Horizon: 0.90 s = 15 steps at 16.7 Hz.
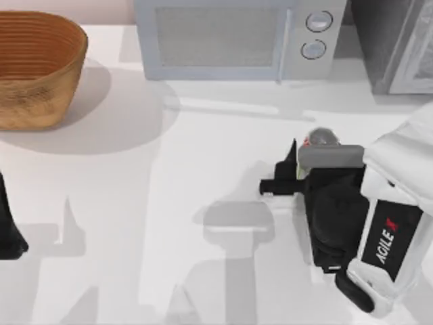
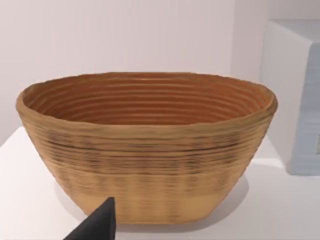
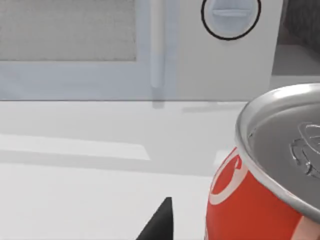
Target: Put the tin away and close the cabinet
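The tin (image 1: 322,138) stands on the white table right of centre, silver-grey top up, with its lower body hidden under my right arm. In the right wrist view the tin (image 3: 250,210) looms very close, showing its red label and metal lid. My right gripper (image 1: 303,162) sits low, at the tin's front with its left finger out to the tin's left, and points toward the back of the table. The cabinet (image 1: 385,47) is the dark speckled grey unit at the back right, with a pale framed door panel (image 1: 419,64). My left gripper (image 1: 9,233) is parked at the left edge.
A light grey microwave (image 1: 230,37) with two round knobs stands at the back centre, directly ahead of the right gripper. A large woven basket (image 1: 37,68) sits at the back left and faces the left wrist camera as the basket (image 2: 145,150). Open white tabletop (image 1: 169,203) lies between the arms.
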Each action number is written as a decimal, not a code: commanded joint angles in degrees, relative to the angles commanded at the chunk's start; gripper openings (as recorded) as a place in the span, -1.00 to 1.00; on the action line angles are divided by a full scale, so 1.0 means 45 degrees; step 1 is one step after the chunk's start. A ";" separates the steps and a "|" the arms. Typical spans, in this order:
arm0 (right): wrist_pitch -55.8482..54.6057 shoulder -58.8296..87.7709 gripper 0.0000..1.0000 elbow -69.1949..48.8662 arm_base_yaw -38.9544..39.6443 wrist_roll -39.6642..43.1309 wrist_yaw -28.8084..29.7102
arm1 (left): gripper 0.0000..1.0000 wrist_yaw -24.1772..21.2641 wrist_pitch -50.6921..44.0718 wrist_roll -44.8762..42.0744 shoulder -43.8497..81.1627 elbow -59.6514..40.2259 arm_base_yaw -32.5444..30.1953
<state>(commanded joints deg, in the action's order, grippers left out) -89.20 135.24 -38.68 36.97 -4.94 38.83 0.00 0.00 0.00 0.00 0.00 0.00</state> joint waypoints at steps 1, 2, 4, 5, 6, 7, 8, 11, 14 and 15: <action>0.0000 0.0000 -0.21 0.0000 0.0000 0.0000 0.0000 | 1.00 0.0000 0.0000 0.0000 0.0000 0.0000 0.0000; 0.0000 0.0000 -0.36 0.0000 0.0000 0.0000 0.0000 | 1.00 0.0000 0.0000 0.0000 0.0000 0.0000 0.0000; 0.0000 0.0000 -0.66 0.0000 0.0000 0.0000 0.0000 | 1.00 0.0000 0.0000 0.0000 0.0000 0.0000 0.0000; 0.0000 0.0000 -0.81 0.0000 0.0000 0.0000 0.0000 | 1.00 0.0000 0.0000 0.0000 0.0000 0.0000 0.0000; 0.0000 0.0000 -0.96 0.0000 0.0000 0.0000 0.0000 | 1.00 0.0000 0.0000 0.0000 0.0000 0.0000 0.0000; 0.0000 0.0000 -1.00 0.0000 0.0000 0.0000 0.0000 | 1.00 0.0000 0.0000 0.0000 0.0000 0.0000 0.0000; 0.0000 0.0000 -1.00 0.0000 0.0000 0.0000 0.0000 | 1.00 0.0000 0.0000 0.0000 0.0000 0.0000 0.0000; 0.0000 0.0000 -1.00 0.0000 0.0000 0.0000 0.0000 | 1.00 0.0000 0.0000 0.0000 0.0000 0.0000 0.0000; 0.0000 0.0000 -1.00 0.0000 0.0000 0.0000 0.0000 | 1.00 0.0000 0.0000 0.0000 0.0000 0.0000 0.0000; 0.0001 -0.0019 -1.00 0.0016 0.0018 -0.0012 0.0006 | 1.00 0.0000 0.0000 0.0000 0.0000 0.0000 0.0000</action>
<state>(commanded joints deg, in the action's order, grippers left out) -89.19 135.15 -38.60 37.05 -4.99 38.86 0.00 0.00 0.00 0.00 0.00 0.00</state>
